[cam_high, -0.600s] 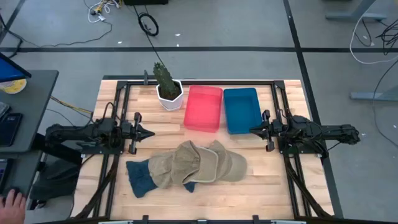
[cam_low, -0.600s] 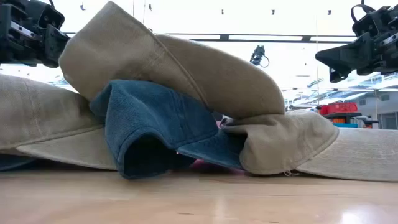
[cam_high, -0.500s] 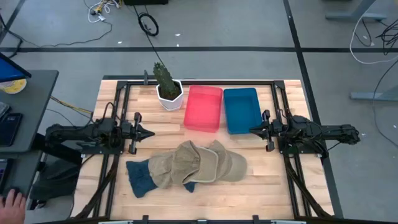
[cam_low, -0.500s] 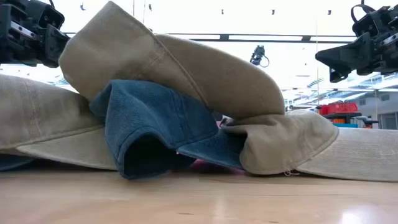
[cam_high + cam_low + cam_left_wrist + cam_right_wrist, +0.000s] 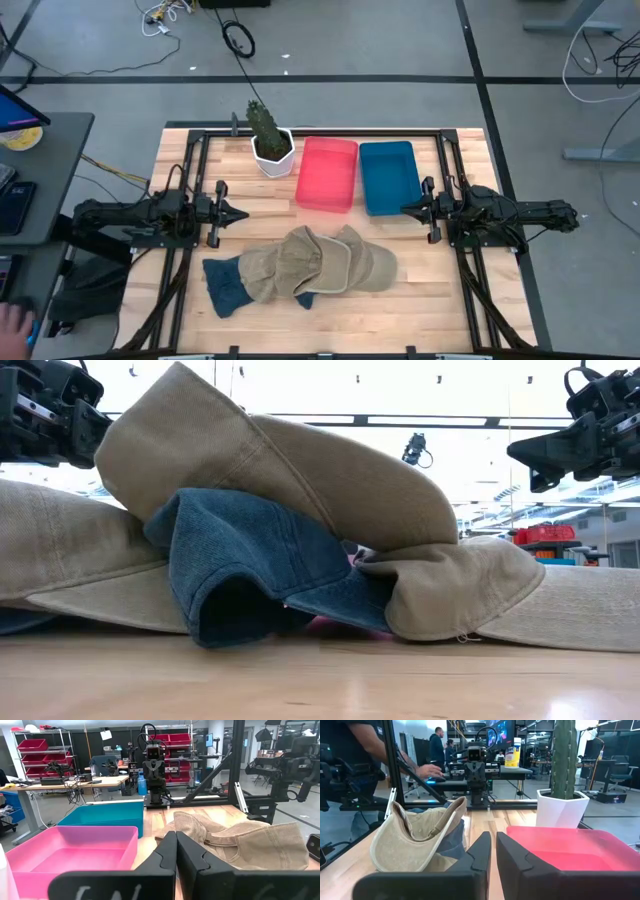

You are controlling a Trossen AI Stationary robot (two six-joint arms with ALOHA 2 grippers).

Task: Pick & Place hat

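My left tool (image 5: 238, 213) hovers over the desk's (image 5: 420, 300) left side, fingers pressed together, holding nothing. My right tool (image 5: 408, 209) hovers at the right, also closed and empty. Between them, nearer the desk's front edge, lies a heap of tan hats (image 5: 320, 262) over a blue hat (image 5: 228, 285). Beyond sit a pink bin (image 5: 327, 173), blue bin (image 5: 389, 177) and potted cactus (image 5: 268, 140).

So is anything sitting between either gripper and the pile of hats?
Nothing visible. The left gripper and right gripper both wait with fingers closed, with only bare table between them and the hats. The pink bin, blue bin and cactus stand beyond.
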